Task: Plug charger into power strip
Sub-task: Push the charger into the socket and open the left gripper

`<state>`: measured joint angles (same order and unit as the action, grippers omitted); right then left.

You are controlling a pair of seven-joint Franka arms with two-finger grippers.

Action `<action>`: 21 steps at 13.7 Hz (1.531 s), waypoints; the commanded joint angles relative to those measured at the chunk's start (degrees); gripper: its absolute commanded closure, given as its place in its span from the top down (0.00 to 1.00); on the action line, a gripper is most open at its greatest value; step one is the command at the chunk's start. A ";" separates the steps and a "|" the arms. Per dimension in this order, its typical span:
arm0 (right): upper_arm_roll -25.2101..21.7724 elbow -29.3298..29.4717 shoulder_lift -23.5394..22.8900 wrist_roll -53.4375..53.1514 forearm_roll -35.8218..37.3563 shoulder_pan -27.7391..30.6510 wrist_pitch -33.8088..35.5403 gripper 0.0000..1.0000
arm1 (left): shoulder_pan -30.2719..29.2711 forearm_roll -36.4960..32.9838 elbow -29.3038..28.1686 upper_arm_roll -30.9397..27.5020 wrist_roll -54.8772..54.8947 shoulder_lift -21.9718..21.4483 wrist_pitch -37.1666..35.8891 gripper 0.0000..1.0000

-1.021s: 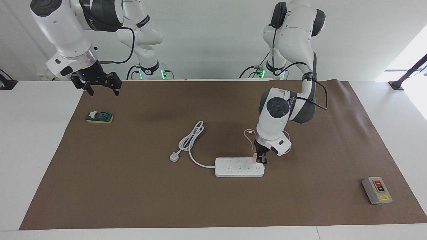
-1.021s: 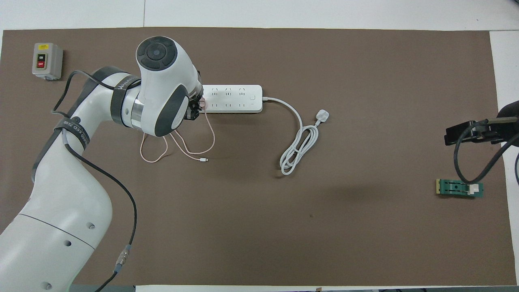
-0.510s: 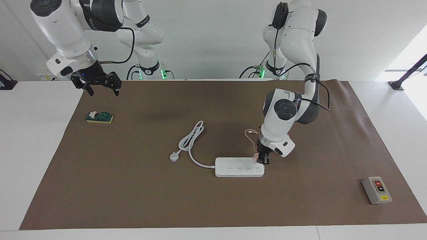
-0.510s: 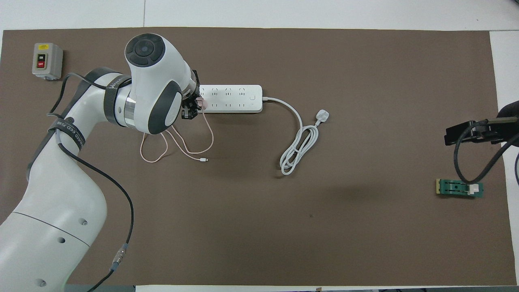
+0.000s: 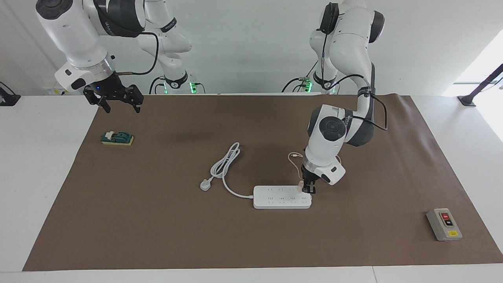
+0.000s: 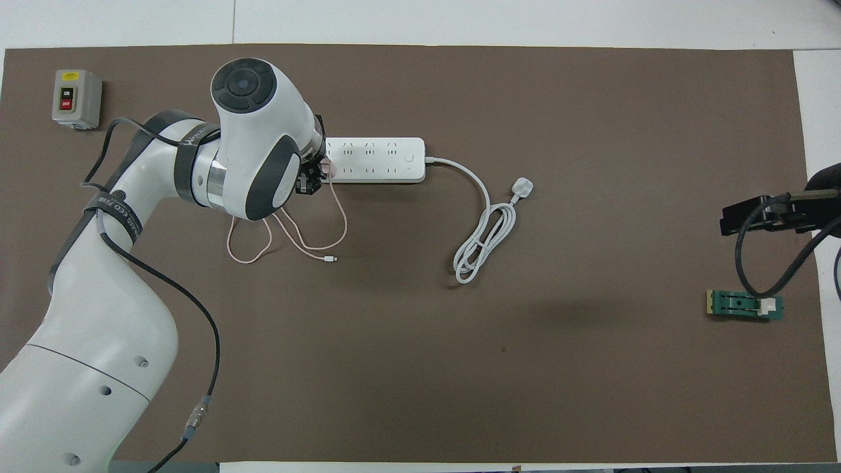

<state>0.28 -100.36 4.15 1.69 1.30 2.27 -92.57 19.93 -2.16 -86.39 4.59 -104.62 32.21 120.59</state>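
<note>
On my table (image 5: 35, 165) I count one long white power strip (image 5: 281, 197) with its one thick white cord and plug (image 5: 205, 184), one small pale pink charger cube (image 6: 328, 170) with thin pink cable, one grey box with red and black buttons (image 5: 444, 224), one green block on a yellow base (image 5: 117, 138), and one brown mat (image 5: 177, 236).

Desk (image 5: 23, 165): white, covered by plain brown mat (image 5: 157, 220).
Power strip (image 5: 281, 197): white, rows of grey socket slots; cord (image 5: 224, 165) and plug (image 5: 205, 184) white.
Charger (image 6: 328, 169): pale pink; cable (image 6: 309, 240) thin, pale pink, white tip.
Switch box (image 5: 444, 224): grey, red button, black button, yellow label.
Small block (image 5: 117, 138): dark green top with white piece, yellow base.
Arms: white shells, dark grey joints, black hoses.
Left tool (image 5: 309, 188): black.
Right tool (image 5: 114, 98): black.
</note>
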 commanded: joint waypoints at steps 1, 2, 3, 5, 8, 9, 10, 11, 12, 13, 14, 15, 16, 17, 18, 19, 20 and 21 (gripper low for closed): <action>0.69 -0.10 0.69 -0.55 -0.16 1.07 0.64 1.00 | 1.43 -0.82 -3.88 -0.63 0.91 0.48 0.97 0.00; 0.69 -0.10 0.69 -0.64 -0.07 0.98 0.47 1.00 | 2.21 -2.48 -3.96 -0.55 0.82 0.57 0.79 0.00; 0.69 -0.10 0.77 -0.55 -0.07 0.72 0.64 1.00 | 2.57 -2.76 -3.96 -0.63 0.73 0.48 0.53 0.00; 0.69 -0.18 0.77 -0.46 -0.07 0.54 0.90 1.00 | 3.01 -2.94 -3.96 -0.63 0.47 0.48 0.44 0.00; 0.69 -0.19 0.77 -0.46 -0.07 0.54 0.90 1.00 | 3.19 -3.02 -3.96 -0.72 0.47 0.48 0.35 0.00; 0.77 -0.10 0.77 -0.38 -0.07 0.54 0.90 1.00 | 3.02 -3.02 -3.96 -0.72 0.47 0.48 0.44 0.00; 0.95 -0.18 0.77 -0.37 -0.07 0.45 0.90 1.00 | 2.75 -3.02 -3.96 -0.63 0.56 0.57 0.78 0.00; 1.04 -0.10 0.77 -0.46 -0.07 0.45 0.90 1.00 | 2.40 -3.02 -4.05 -0.55 0.64 0.75 1.57 0.00; 1.04 -0.18 0.86 -0.38 -0.07 0.45 0.90 1.00 | 1.44 -2.94 -4.05 -0.46 0.82 0.83 2.10 0.00; 1.04 -0.19 0.77 -0.29 -0.07 0.45 0.90 1.00 | 0.82 -2.67 -3.96 -0.37 0.99 0.92 2.19 0.00; 1.04 -0.19 0.86 -0.20 -0.16 0.54 0.99 1.00 | 0.73 -2.41 -3.88 -0.37 1.08 1.01 2.19 0.00; 1.04 -0.19 0.86 -0.29 -0.16 0.54 1.08 1.00 | 0.64 -2.41 -3.88 -0.37 1.17 1.01 2.19 0.00; 1.04 -0.19 0.86 -0.20 -0.07 0.54 1.43 1.00 | 0.64 -2.41 -3.88 -0.37 1.26 1.01 2.19 0.00; 1.04 -0.19 0.86 -0.20 -0.07 0.63 1.52 1.00 | 0.73 -2.41 -3.88 -0.46 1.26 1.01 2.11 0.00; 1.04 -0.19 0.86 -0.20 -0.07 0.72 1.52 1.00 | 0.73 -2.49 -3.88 -0.46 1.35 1.01 1.93 0.00; 1.04 -0.19 0.86 -0.20 -0.07 0.72 1.52 1.00 | 0.73 -2.50 -3.79 -0.46 1.70 0.92 1.67 0.00; 1.04 -0.19 0.86 -0.20 -0.07 0.72 1.52 1.00 | 0.64 -2.41 -3.79 -0.46 1.79 0.49 1.41 0.28; 1.04 -0.19 0.86 -0.20 -0.07 0.63 1.52 1.00 | 0.38 -2.41 -3.87 -0.46 1.96 -0.04 1.23 0.59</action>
<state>0.86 -100.36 4.15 1.69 1.30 2.30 -92.14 21.15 -4.81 -86.66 4.04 -104.66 32.09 120.79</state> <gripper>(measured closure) 0.000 0.678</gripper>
